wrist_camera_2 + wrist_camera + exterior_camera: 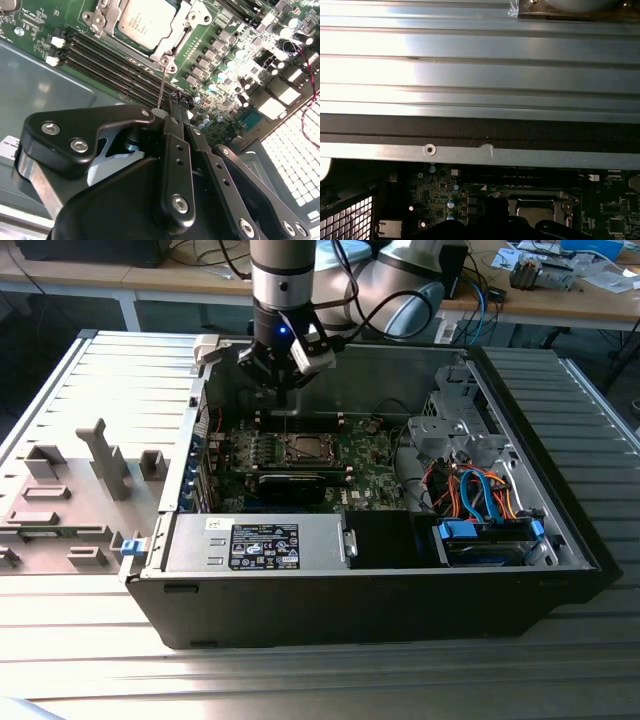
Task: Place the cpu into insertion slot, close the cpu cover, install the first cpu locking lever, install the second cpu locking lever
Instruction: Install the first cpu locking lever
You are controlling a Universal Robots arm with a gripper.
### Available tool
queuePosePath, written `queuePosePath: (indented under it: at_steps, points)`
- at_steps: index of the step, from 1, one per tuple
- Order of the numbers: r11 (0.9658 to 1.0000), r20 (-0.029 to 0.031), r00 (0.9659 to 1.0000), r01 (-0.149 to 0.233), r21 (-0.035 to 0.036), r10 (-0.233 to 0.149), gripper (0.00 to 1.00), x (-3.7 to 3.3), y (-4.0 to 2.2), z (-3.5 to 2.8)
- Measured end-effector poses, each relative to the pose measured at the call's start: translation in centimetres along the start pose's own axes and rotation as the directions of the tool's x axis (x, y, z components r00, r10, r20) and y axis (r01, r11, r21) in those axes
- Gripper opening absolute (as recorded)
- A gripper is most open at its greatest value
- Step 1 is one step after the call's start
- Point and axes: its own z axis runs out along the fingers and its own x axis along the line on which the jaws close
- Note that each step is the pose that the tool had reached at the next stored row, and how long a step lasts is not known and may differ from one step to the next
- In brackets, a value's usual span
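One cpu (144,20) is seated in the insertion slot (176,42), framed by one cpu cover (187,27). One thin lever (161,87) is next to the closed gripper (172,107) jaws, just beside the slot's edge.

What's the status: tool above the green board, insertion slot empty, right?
Not empty. The second wrist view shows the cpu sitting in it, with the cpu cover framing it. The tool is indeed above the green board.
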Motion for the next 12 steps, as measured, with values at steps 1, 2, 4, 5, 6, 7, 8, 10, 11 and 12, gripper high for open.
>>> queuePosePath:
  at_steps: [1, 2, 4, 5, 6, 7, 8, 10, 11, 12]
  points:
    - [1.0, 0.0, 1.0, 0.0, 0.0001, 0.0, 0.11, -0.1, 0.0, 0.0]
    - [1.0, 0.0, 1.0, 0.0, 0.0003, 0.0, 0.11, -0.23, 0.0, 0.0]
    - [1.0, 0.0, 1.0, 0.0, 0.0006, 0.0, 0.11, -0.43, 0.0, 0.0]
    - [1.0, 0.0, 1.0, 0.0, 0.0007, 0.0, 0.11, -0.52, 0.0, 0.0]
    - [1.0, 0.0, 1.0, 0.0, 0.0009, 0.0, 0.11, -0.61, -0.01, 0.0]
    - [1.0, 0.0, 1.0, 0.0, 0.001, 0.0, 0.11, -0.7, -0.01, -0.01]
    - [1.0, 0.0, 1.0, 0.0, 0.0011, 0.0, 0.11, -0.84, -0.01, -0.01]
    - [1.0, 0.0, 1.0, 0.0, 0.0015, 0.0, 0.11, -1.19, -0.02, -0.01]
    - [1.0, 0.0, 1.0, 0.0, 0.0016, 0.0, 0.11, -1.34, -0.02, -0.01]
    - [1.0, 0.0, 1.0, 0.0, 0.0017, 0.0, 0.11, -1.49, -0.02, -0.01]
